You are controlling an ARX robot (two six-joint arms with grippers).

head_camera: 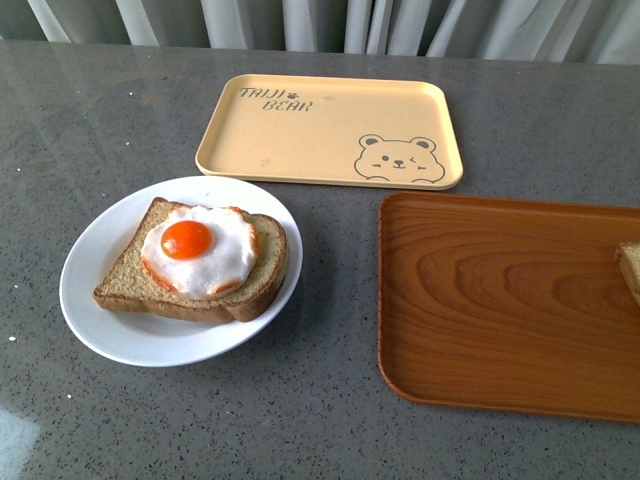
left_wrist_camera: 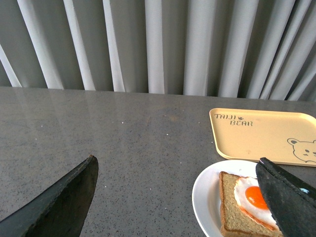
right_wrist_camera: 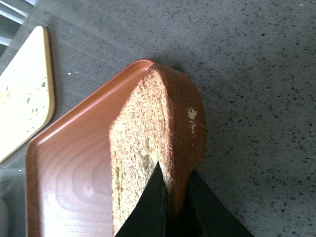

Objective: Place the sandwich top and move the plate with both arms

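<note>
The white plate [head_camera: 110, 315] sits at the front left and bears a bread slice with a fried egg [head_camera: 200, 250]. The plate also shows in the left wrist view [left_wrist_camera: 205, 195]. The sandwich top [right_wrist_camera: 153, 133], a brown speckled slice with dark crust, is pinched on edge by my right gripper [right_wrist_camera: 174, 190] above the wooden tray. Only its corner shows at the right edge of the front view [head_camera: 630, 265]. My left gripper [left_wrist_camera: 177, 173] is open and empty, up off the table left of the plate, its fingers [left_wrist_camera: 74, 192] wide apart. Neither arm shows in the front view.
A brown wooden tray [head_camera: 500, 300] lies at the right, also in the right wrist view [right_wrist_camera: 69, 168]. A beige bear-printed tray [head_camera: 330, 130] lies behind, between plate and wooden tray. Grey speckled tabletop [head_camera: 300, 400]; curtains [left_wrist_camera: 158, 44] at the back.
</note>
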